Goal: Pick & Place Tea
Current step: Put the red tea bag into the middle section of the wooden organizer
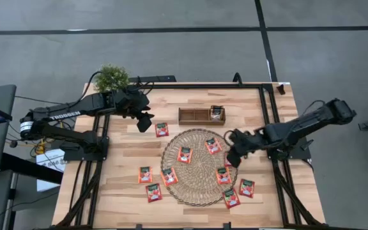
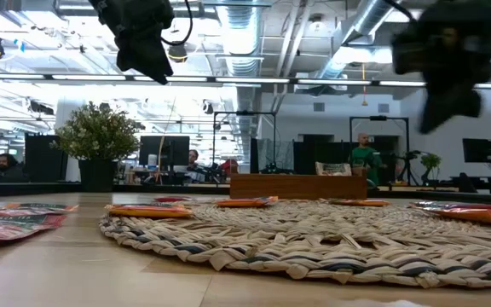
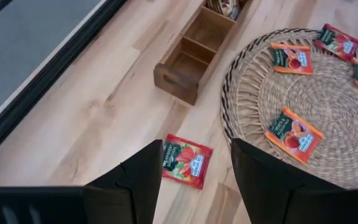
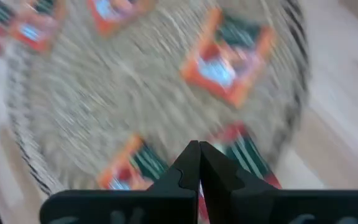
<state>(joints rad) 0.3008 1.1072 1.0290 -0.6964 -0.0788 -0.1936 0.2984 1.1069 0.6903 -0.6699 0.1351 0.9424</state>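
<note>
Several red-orange tea sachets lie flat: some on the round woven mat (image 1: 199, 167), e.g. (image 1: 184, 154), others on the bare wood, e.g. (image 1: 145, 174). My left gripper (image 1: 144, 120) hangs open above the table's far left part. In its wrist view (image 3: 196, 171) one sachet (image 3: 187, 160) lies on the wood below, seen between the fingers and untouched. My right gripper (image 1: 232, 156) hovers shut over the mat's right rim. Its wrist view (image 4: 199, 163) is blurred and shows nothing between the fingers. In the low view both grippers (image 2: 143, 43) (image 2: 446, 72) hang well above the mat.
A small brown wooden tray (image 1: 201, 115) stands beyond the mat, something small in its right compartment (image 1: 217, 114). A potted plant (image 1: 112, 78) sits at the far left corner. Black frame rails run along both table sides. People and desks show in the room behind.
</note>
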